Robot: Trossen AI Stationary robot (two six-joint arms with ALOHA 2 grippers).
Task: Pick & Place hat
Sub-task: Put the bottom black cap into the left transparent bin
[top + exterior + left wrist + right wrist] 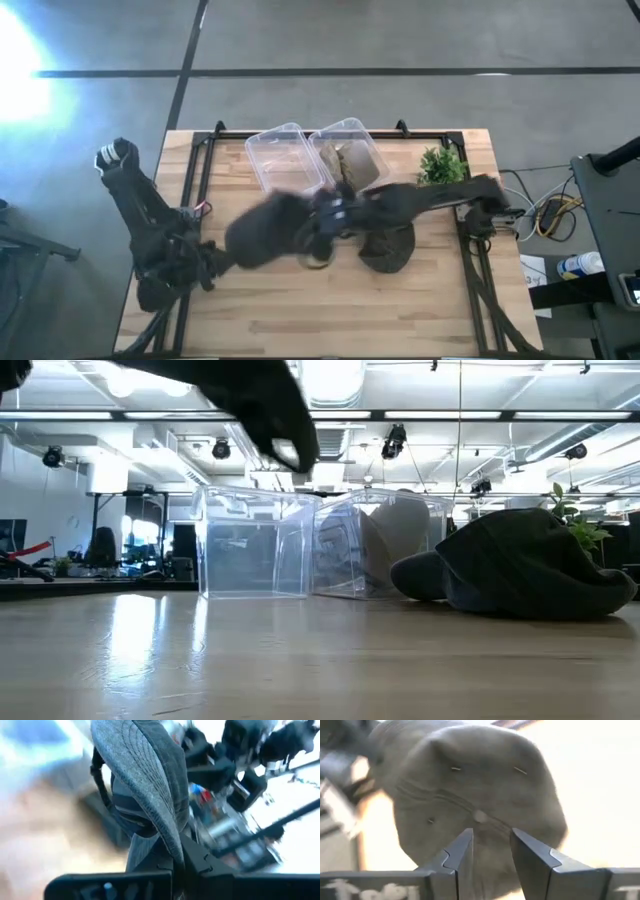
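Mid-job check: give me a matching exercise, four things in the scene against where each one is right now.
1 grey hat
2 dark hat
3 tan hat
4 plant

A inside a clear bin
B lying on the bare table
C upright near the table's back edge
D clamped in the left gripper

Pairs: 1-D, 2-B, 3-A, 4-C.
The right gripper is open, facing the grey hat.
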